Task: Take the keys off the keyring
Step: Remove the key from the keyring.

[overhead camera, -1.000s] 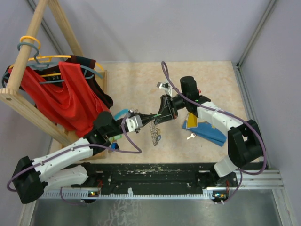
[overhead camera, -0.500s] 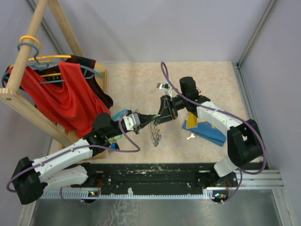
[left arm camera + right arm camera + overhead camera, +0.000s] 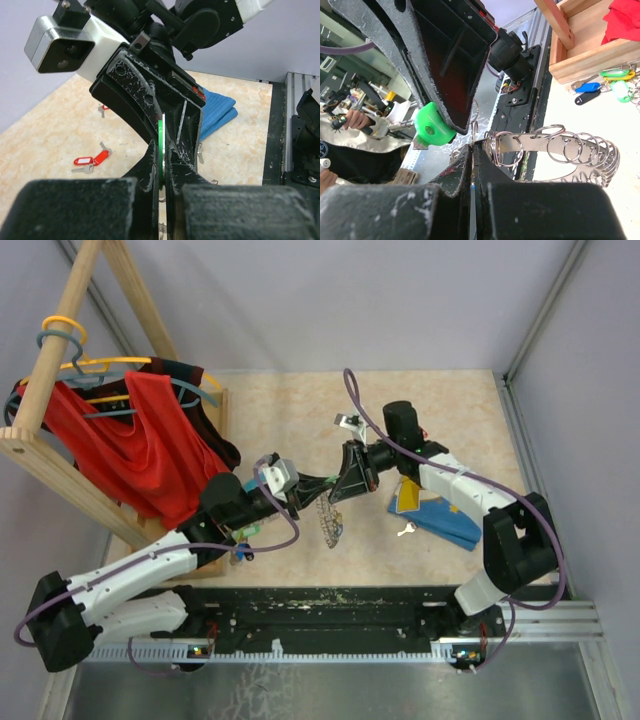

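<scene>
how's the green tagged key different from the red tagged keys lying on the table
The green-tagged key is pinched in the left gripper, off the table; the red-tagged keys lie loose on it. The green one sits right beside the keyring, which the right gripper holds; the red ones lie apart from it. Both are small keys with plastic tags.

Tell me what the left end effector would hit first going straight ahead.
Probably the right end effector, directly ahead of the left end effector, tips nearly touching; only the green plastic key tag lies between them.
</scene>
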Motion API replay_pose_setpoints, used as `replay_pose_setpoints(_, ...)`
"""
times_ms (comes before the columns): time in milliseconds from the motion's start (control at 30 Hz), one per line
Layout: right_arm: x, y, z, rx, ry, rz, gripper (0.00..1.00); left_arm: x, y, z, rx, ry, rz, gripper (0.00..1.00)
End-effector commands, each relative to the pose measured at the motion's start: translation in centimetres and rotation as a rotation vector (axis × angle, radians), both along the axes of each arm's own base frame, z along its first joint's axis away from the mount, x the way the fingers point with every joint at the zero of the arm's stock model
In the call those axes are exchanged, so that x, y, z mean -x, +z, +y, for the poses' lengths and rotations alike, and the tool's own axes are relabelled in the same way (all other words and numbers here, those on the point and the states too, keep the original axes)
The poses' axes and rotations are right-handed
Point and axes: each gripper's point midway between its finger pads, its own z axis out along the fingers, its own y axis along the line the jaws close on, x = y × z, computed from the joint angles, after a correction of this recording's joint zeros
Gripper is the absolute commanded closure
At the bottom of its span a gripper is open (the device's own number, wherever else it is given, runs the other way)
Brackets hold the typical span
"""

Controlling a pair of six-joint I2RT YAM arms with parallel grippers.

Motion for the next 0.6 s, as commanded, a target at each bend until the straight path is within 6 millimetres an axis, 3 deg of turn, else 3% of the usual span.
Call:
replay_pose_setpoints(0,-0.6,2.1,-0.3,-0.04,0.016,-0.046,1.0,-1.0,1.5,0.3,0.06,0.064,0.083,1.0)
replay_pose_setpoints(300,-2.6,2.3,-0.7,-0.028,-0.118,-0.029,1.0,-1.6,0.2,0.3,0.095,0.103,0.187,1.0)
replay_pose_setpoints(567,-2.9,2.2,-0.6,-0.028,-0.143,-0.02,1.0,-2.4,0.4,-0.5,0.138,0.12,0.297,1.0)
